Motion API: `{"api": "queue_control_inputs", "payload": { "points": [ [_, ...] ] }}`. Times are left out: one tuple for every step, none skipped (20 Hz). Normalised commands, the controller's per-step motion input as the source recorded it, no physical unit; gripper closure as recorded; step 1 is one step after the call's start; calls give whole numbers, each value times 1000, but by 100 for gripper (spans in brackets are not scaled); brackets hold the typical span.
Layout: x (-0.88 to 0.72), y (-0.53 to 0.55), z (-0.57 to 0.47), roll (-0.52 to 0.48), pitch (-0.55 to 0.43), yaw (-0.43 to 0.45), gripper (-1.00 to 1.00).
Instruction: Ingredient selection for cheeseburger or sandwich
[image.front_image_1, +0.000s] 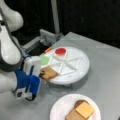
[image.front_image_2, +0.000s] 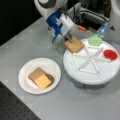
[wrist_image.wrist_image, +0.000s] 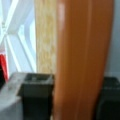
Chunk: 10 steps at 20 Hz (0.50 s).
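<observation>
Gripper (image.front_image_2: 70, 39) pinches brown toast square (image.front_image_2: 74, 45) by its edge, at rim of white divided round tray (image.front_image_2: 82, 77). Partial sandwich (image.front_image_2: 41, 78) w/ yellow cheese sits on white paper plate (image.front_image_2: 26, 68). Keep toast level, grip firm.

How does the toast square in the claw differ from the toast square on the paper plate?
The toast square in the claw is held at one edge by the claw over the rim of the divided tray; the toast square on the paper plate lies flat on the paper plate. The held one is bare; the plated one carries the patty and cheese square. Both are brown squares of like size.
</observation>
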Motion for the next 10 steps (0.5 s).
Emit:
{"api": "queue_control_inputs", "payload": {
  "points": [
    [199, -192, -50, 77, -5, 1, 100],
    [210, -198, -18, 77, 4, -6, 100],
    [216, -200, 2, 79, 8, -7, 100],
    [216, -198, 10, 81, 12, -7, 100],
    [209, -191, 10, 84, 16, -6, 100],
    [206, -183, 47, 80, 54, -38, 100],
    [232, -189, 119, 77, 71, -57, 100],
    [236, -186, 153, 79, 77, -60, 100],
    [262, -191, 214, 87, 91, -64, 100],
    [299, -203, 279, 98, 103, -59, 100]
  ]
}}
